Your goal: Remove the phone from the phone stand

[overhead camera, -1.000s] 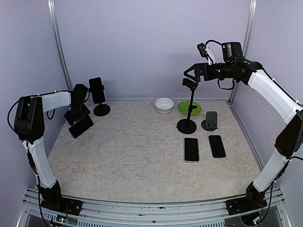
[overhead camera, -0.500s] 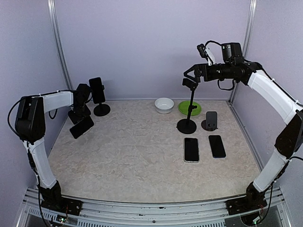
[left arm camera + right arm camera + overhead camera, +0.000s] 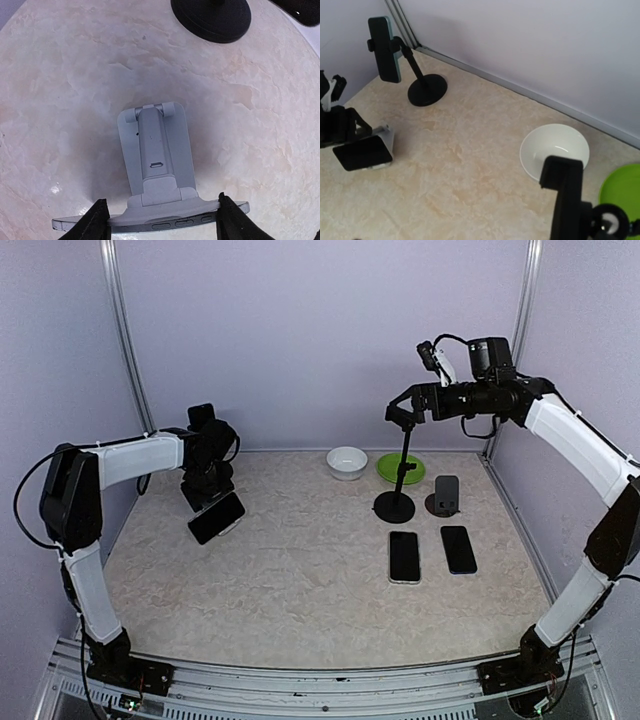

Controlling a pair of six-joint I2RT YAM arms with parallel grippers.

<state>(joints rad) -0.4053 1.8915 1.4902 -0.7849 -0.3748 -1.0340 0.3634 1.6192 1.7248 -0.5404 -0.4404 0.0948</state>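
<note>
A black phone (image 3: 216, 517) leans in landscape on a small grey phone stand (image 3: 155, 150) on the left of the table. In the left wrist view I see its buttoned top edge (image 3: 180, 223). My left gripper (image 3: 162, 200) reaches down from above. Its black fingers (image 3: 97, 220) are shut on the two ends of the stand's cradle plate, and the phone's ends run past both fingers. The right wrist view shows the phone (image 3: 362, 152) with the stand (image 3: 388, 139) behind it on the table. My right gripper (image 3: 398, 405) hangs open by the empty clamp head (image 3: 562, 200) of a tall black stand.
A second phone (image 3: 385, 49) is clamped on a tall black stand (image 3: 426, 89) at the back left. A white bowl (image 3: 347, 462) and green plate (image 3: 400, 468) sit at the back. Two phones (image 3: 404, 556) (image 3: 458, 549) lie flat near a small dark stand (image 3: 446, 495).
The left gripper has narrowed onto the stand's plate. It has shifted right, away from the left wall, and the phone and stand came with it. The right arm barely moved.
</note>
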